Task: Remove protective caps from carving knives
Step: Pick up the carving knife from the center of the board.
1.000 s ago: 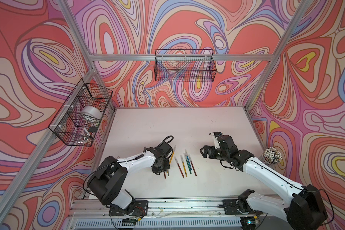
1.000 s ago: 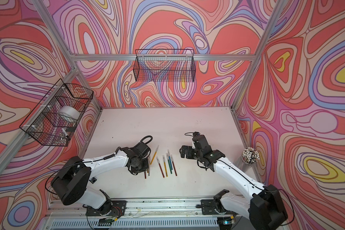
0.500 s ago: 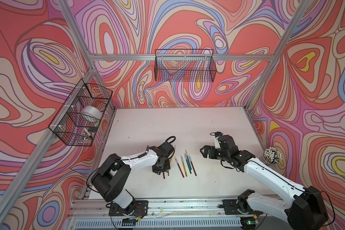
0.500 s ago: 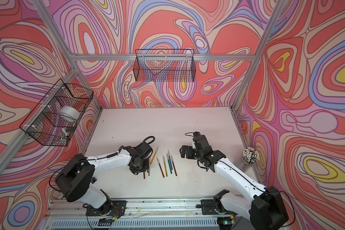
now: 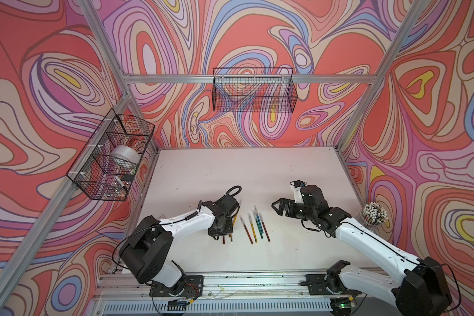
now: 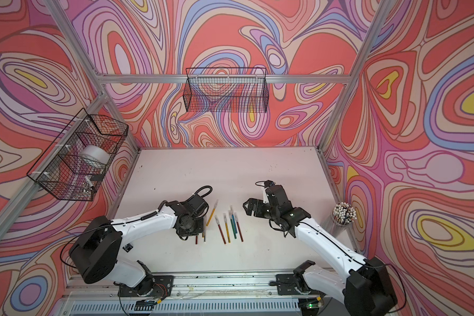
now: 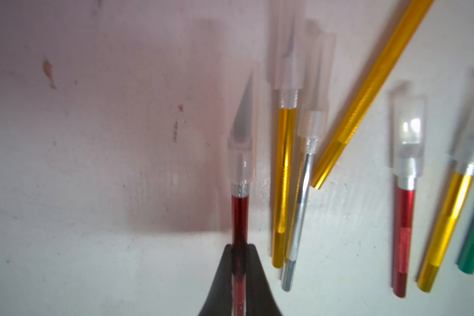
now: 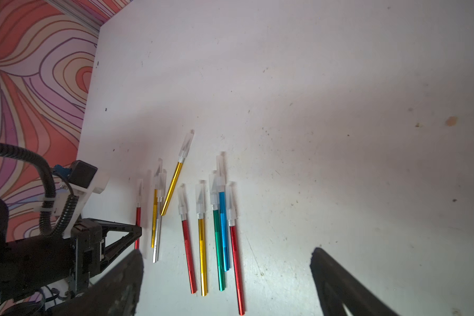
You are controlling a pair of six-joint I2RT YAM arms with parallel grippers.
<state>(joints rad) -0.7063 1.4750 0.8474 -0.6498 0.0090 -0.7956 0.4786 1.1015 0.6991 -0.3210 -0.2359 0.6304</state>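
The left end effector [image 7: 240, 251] is clamped tight on the middle of the handle of a red knife [image 7: 240, 213], leftmost in a row of capped knives [image 5: 255, 227] lying left of centre near the front of the worktop [image 5: 230, 175]. Its translucent cap [image 7: 242, 158] is on and points toward the far side. Whether the knife is lifted off the surface cannot be told. The right end effector [image 8: 226, 253] hangs wide open and empty to the right of the row, well apart from the red knife.

Uncapping looks barely begun, as every knife in view wears its sleeve. To do this step well, the left arm would likely need to raise the red knife clear of the gold knife [image 7: 283, 177] and silver knife [image 7: 298, 213] just beside it. That would give the right arm room around the cap. The right jaws should close on the sleeve alone, beyond the knurled collar, and pull straight along the handle's line toward the far side. With the grip about midway along a thin, slick handle, any sideways tug could swing or slip the knife.
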